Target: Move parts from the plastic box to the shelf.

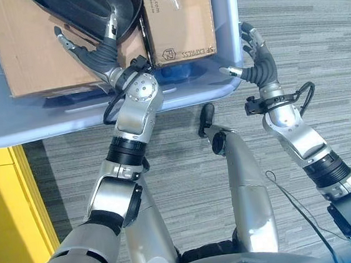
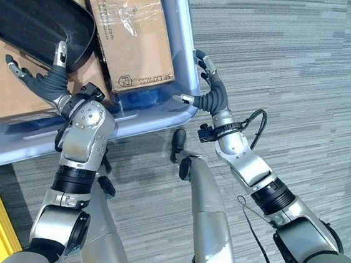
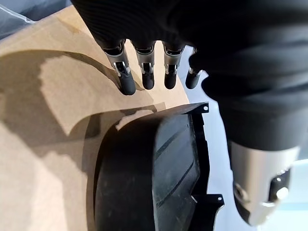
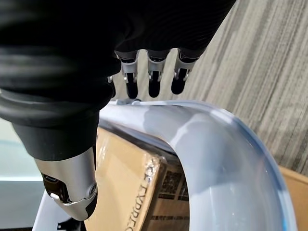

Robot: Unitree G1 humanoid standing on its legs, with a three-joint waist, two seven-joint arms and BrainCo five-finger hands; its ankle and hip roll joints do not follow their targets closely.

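Note:
A pale blue plastic box (image 1: 231,19) stands on the floor ahead of me. Inside it a curved black plastic part (image 1: 87,6) rests on a large cardboard box (image 1: 28,46). My left hand (image 1: 95,55) is open over that cardboard, with its fingers (image 3: 144,72) spread straight beside the part's edge (image 3: 144,178) and its thumb by the part's rim. My right hand (image 1: 258,66) is open at the box's near right corner. Its fingers (image 4: 154,82) reach just past the rounded rim (image 4: 207,144), and its thumb points towards the corner.
A second, smaller cardboard box (image 1: 179,18) fills the plastic box's right side. A yellow panel (image 1: 7,205) stands at the lower left. Grey striped carpet (image 1: 315,22) spreads to the right of the box.

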